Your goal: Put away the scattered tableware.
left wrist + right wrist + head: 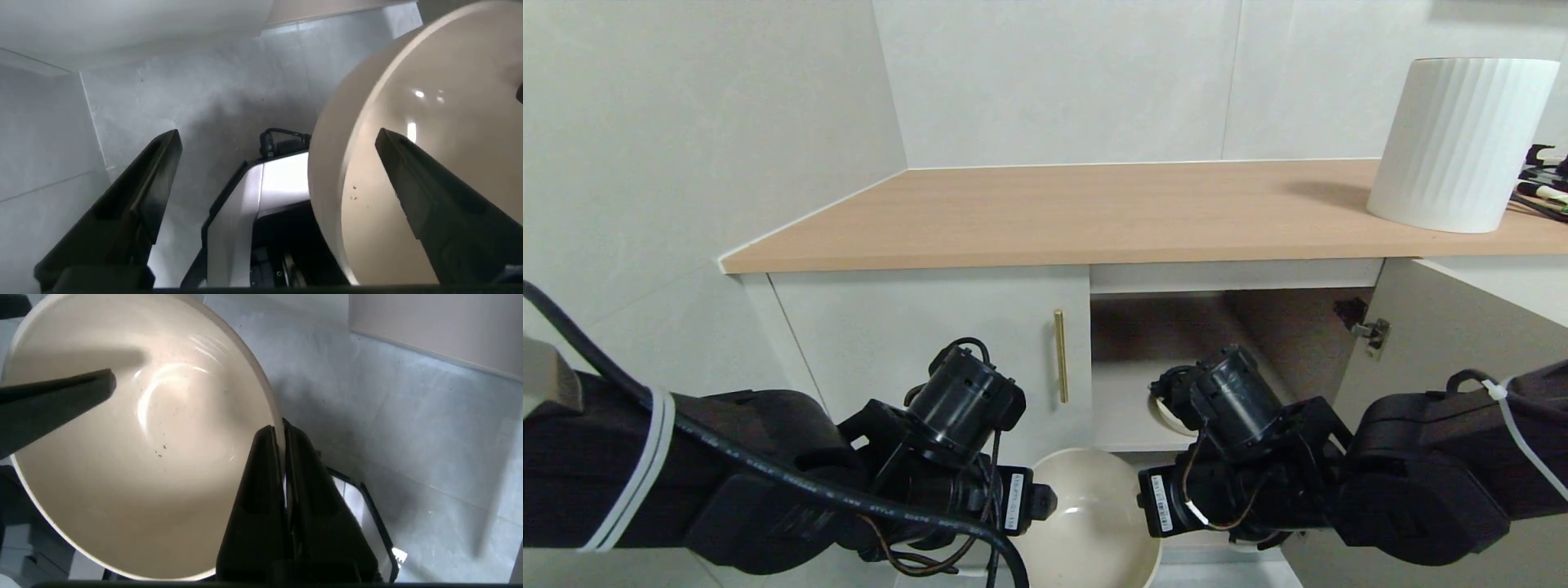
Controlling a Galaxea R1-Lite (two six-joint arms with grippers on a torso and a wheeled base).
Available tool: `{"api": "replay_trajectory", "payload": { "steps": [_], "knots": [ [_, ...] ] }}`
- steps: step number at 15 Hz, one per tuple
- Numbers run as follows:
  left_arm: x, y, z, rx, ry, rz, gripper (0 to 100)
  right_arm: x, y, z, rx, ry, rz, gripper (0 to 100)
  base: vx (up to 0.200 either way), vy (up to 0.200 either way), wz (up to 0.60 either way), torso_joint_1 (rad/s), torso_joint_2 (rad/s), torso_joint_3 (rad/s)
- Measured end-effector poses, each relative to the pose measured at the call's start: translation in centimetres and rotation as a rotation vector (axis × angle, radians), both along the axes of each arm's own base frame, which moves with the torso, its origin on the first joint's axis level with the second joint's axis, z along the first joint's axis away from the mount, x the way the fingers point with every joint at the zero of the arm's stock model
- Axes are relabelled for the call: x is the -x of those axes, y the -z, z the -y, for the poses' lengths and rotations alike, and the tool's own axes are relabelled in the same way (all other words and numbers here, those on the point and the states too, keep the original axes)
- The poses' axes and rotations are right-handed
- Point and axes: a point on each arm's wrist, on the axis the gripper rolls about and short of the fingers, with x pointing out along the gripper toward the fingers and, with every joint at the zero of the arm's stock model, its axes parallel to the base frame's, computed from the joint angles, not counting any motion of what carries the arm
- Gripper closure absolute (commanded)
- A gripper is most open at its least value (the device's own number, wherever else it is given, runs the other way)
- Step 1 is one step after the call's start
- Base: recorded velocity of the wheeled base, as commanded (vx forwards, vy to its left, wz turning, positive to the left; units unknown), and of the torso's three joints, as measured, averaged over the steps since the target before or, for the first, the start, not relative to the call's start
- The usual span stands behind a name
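A cream bowl (1094, 523) hangs tilted between my two arms, low in front of the open cabinet (1176, 359). My right gripper (1147, 498) is shut on the bowl's rim; in the right wrist view its fingers (265, 482) pinch the edge of the bowl (122, 474). My left gripper (1045, 500) is at the opposite side, open. In the left wrist view its fingers (147, 188) straddle the rim, one lying over the inside of the bowl (368, 163). A pale rim of another dish (1164, 412) shows on the cabinet shelf behind my right wrist.
The cabinet's right door (1421, 384) stands open toward me; the left door with a gold handle (1059, 355) is closed. On the wooden countertop (1094, 212) sits a white ribbed cylinder (1462, 143) with pens (1543, 188) beside it. Grey floor lies below.
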Motion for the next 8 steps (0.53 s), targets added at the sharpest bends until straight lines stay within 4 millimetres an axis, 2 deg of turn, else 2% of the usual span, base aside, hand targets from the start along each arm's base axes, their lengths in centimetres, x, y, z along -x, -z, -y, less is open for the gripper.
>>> {"api": "replay_trajectory", "payload": {
  "steps": [4, 8],
  "knots": [
    [0.0, -0.1, 0.0, 0.012, -0.011, 0.001, 0, -0.2, 0.5, -0.1, 0.021, 0.015, 0.001, 100, 0.000, 0.000, 0.00, 0.000, 0.00, 0.000],
    [-0.1, -0.3, 0.0, 0.022, -0.019, 0.004, 0, -1.7, 1.6, 0.9, 0.071, 0.098, 0.003, 100, 0.000, 0.000, 0.00, 0.000, 0.00, 0.000]
  ]
}}
